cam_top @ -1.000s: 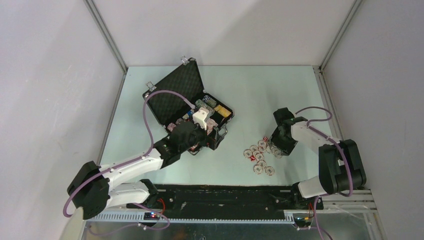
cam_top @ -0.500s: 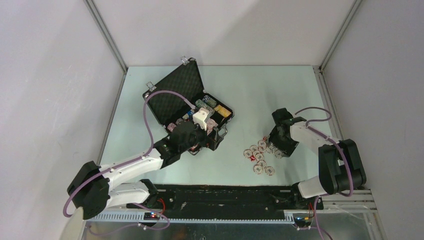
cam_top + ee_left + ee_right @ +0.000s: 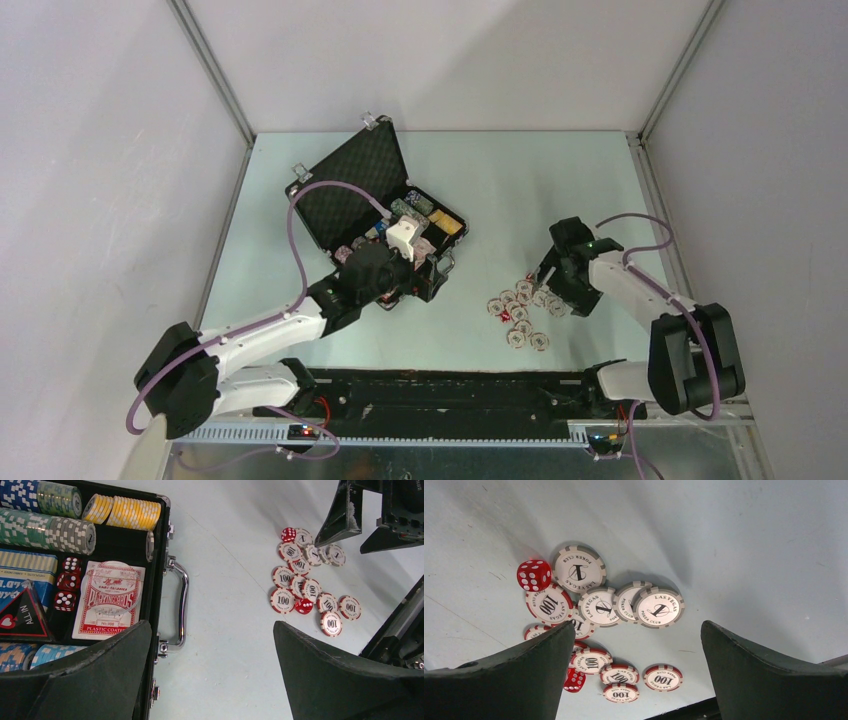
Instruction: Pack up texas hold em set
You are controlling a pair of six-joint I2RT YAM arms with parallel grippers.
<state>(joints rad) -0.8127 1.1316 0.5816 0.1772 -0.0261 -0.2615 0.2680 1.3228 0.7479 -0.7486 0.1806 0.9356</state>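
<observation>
The black case [image 3: 350, 195] lies open at the table's left, lid propped up. In the left wrist view its tray rim [image 3: 156, 605] holds rows of chips [image 3: 122, 512], a red card deck [image 3: 110, 600] and red dice [image 3: 67, 580]. My left gripper [image 3: 412, 268] [image 3: 211, 630] hangs open over the silver handle [image 3: 182, 600], holding nothing. Loose red and grey chips [image 3: 518, 310] [image 3: 599, 605] with two red dice [image 3: 534, 575] lie on the table to the right. My right gripper [image 3: 556, 288] [image 3: 636, 627] is open just above them, empty.
Grey walls and metal frame posts [image 3: 215, 75] enclose the pale green table [image 3: 500, 180]. A black rail [image 3: 450, 385] runs along the near edge by the arm bases. The right gripper's dark fingers [image 3: 345, 515] show at the top right of the left wrist view.
My right gripper has opened wider over the loose chips, and its arm has swung a little to the right. The left arm and the case have not moved.
</observation>
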